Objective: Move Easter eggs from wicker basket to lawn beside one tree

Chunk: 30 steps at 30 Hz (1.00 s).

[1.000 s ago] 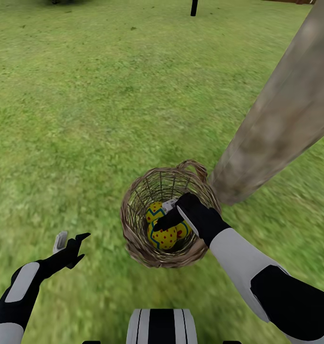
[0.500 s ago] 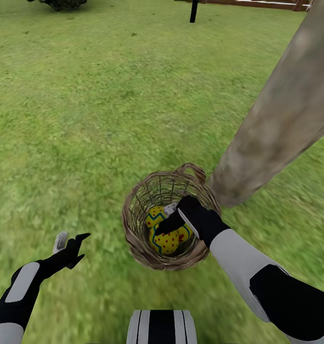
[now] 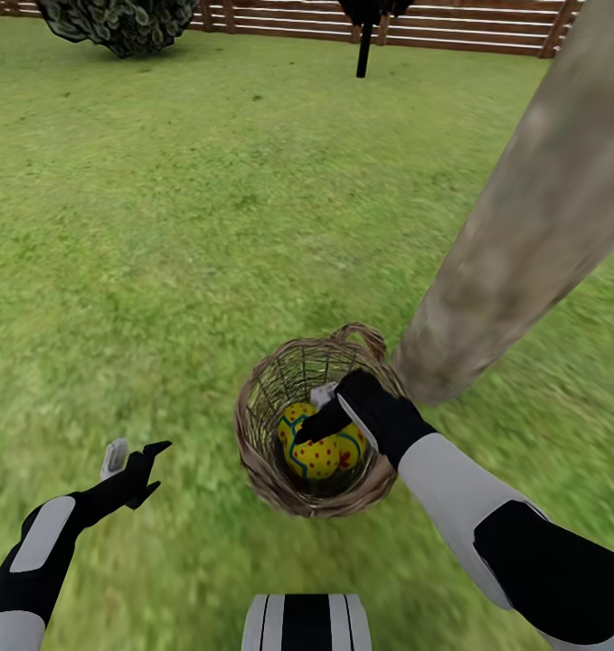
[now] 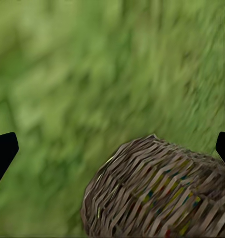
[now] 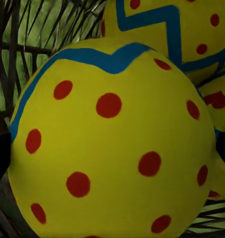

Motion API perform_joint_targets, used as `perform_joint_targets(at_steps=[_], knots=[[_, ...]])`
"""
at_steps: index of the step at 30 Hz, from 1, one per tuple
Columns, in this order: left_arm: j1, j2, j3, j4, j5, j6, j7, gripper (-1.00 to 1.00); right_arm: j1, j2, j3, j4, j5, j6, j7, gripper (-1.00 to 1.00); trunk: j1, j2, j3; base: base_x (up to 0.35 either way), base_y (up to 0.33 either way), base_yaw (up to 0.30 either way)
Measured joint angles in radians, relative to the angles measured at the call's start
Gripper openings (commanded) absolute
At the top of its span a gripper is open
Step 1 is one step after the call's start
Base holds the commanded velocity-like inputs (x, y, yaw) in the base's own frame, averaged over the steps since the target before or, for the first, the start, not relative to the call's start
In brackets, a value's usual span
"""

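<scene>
- The Easter eggs [image 3: 320, 450] lie heaped in the bottom of the wicker basket [image 3: 261, 452]; they are yellow, glossy and round, with blue zigzag bands and red dots.
- My right gripper [image 3: 329, 409] reaches down over the basket's rim into the eggs. In my right wrist view one egg [image 5: 112, 148] looms large between my two dark fingertips, one at each side of it, so the jaws are spread about as wide as the egg. I cannot tell whether they press on it or only flank it.
- A second egg [image 5: 167, 34] lies behind that one, touching it, with dark wicker strands around them.
- My left gripper [image 3: 133, 459] hangs over bare grass, well apart from the basket, fingers parted and holding nothing. In its wrist view the dark fingertips [image 4: 3, 151] sit wide apart with the basket's woven side [image 4: 157, 193] between them, farther on.
- The basket is round, brown, of open weave, with a small loop handle [image 3: 361, 336] on its far rim, toward the tree.
- The basket stands on the lawn [image 3: 162, 253], just beside the foot of the tree [image 3: 514, 244], a thick, pale, mottled grey-brown trunk.
- Far across the flat green grass are a brown slatted fence [image 3: 469, 27], a thin black trunk [image 3: 364, 45] and a round grey-green bush [image 3: 117, 23].
</scene>
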Motion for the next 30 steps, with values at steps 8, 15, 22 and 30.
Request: perform_joint_targets(at_steps=[8,15,22,30], knots=[[0.000,0.001,-0.003,0.000,-0.001,0.000,0.007,1.00,0.000,-0.006,0.000,-0.010,0.000,0.001,0.002,-1.00,-0.004,0.002,0.031,0.000,0.000,0.000],[0.000,0.002,-0.003,0.000,-0.004,0.000,0.007,1.00,0.001,-0.016,0.001,-0.017,0.000,0.001,0.054,-1.00,-0.007,0.003,0.058,0.000,0.000,0.000],[0.000,-0.001,-0.005,0.000,-0.004,0.000,0.009,1.00,0.004,-0.145,0.001,-0.102,0.001,-0.002,0.291,-1.00,-0.010,0.005,0.085,0.000,0.000,0.000],[0.000,-0.001,-0.005,0.000,-0.004,0.000,0.009,1.00,0.012,-0.288,-0.137,-0.171,0.002,-0.009,0.583,-1.00,-0.014,0.007,0.116,0.000,0.000,0.000]])
